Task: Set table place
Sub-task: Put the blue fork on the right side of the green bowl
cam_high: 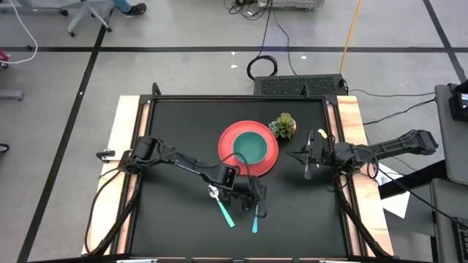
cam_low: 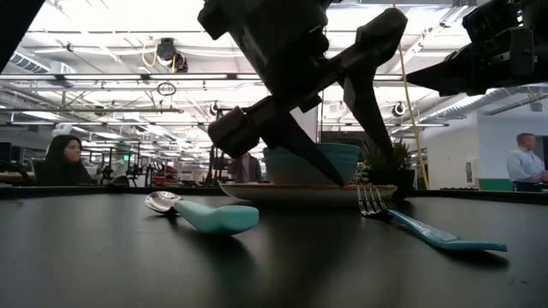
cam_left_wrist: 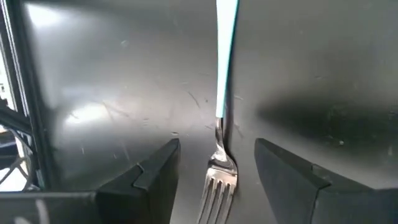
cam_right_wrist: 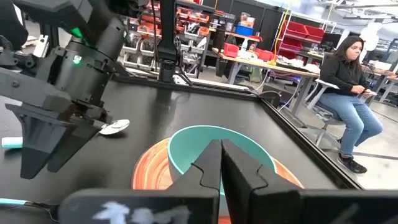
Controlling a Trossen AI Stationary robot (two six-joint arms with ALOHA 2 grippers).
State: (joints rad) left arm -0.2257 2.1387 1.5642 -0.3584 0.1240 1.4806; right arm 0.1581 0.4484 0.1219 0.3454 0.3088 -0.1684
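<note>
A fork [cam_high: 255,218] with a teal handle lies flat on the black table [cam_high: 183,124], near the front edge. A teal-handled spoon [cam_high: 221,208] lies to its left. My left gripper [cam_high: 254,196] is open over the fork's head; in the left wrist view the tines [cam_left_wrist: 217,186] lie between the two fingers, which stand on either side without touching. The red plate [cam_high: 228,139] sits mid-table with the teal bowl [cam_high: 252,147] on it. My right gripper [cam_high: 292,155] is shut and empty, right of the plate, pointing at it.
A small potted plant [cam_high: 283,126] stands just beyond the plate's far right rim. Pale wooden strips [cam_high: 121,146] run along both short sides. People sit and stand in the room beyond the table [cam_right_wrist: 345,74].
</note>
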